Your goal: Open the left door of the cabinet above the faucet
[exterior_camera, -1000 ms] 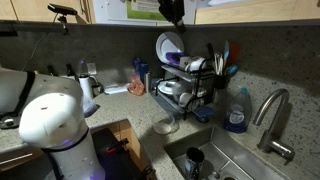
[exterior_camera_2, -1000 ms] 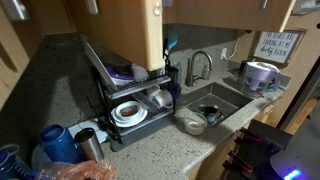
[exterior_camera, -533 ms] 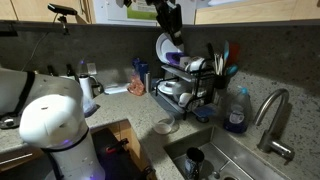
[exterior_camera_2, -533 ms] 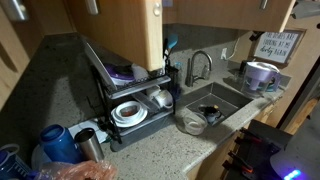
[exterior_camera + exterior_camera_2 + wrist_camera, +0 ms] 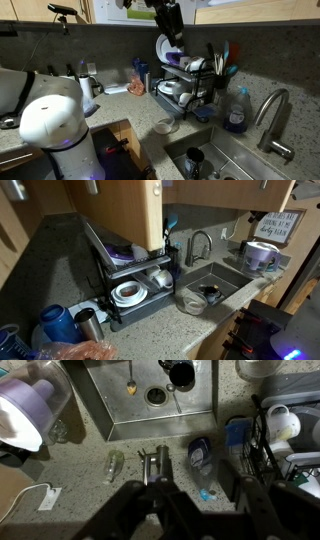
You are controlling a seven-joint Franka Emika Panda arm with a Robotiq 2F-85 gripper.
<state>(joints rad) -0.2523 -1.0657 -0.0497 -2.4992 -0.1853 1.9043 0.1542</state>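
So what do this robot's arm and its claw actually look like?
The arm has fat, rounded, glossy white shells, with a violet-blue light glowing low on it. The claw is black and chunky; the wrist view shows it only as dark blurred bars. No cables or markings are readable.

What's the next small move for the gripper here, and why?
Probably ease the gripper toward the lower edge of the left door to hook it. In an exterior view it hangs beside that panel, apparently not touching, and the door looks open. The wrist view faces down at the faucet and counter, jaws seemingly open, nothing between them.
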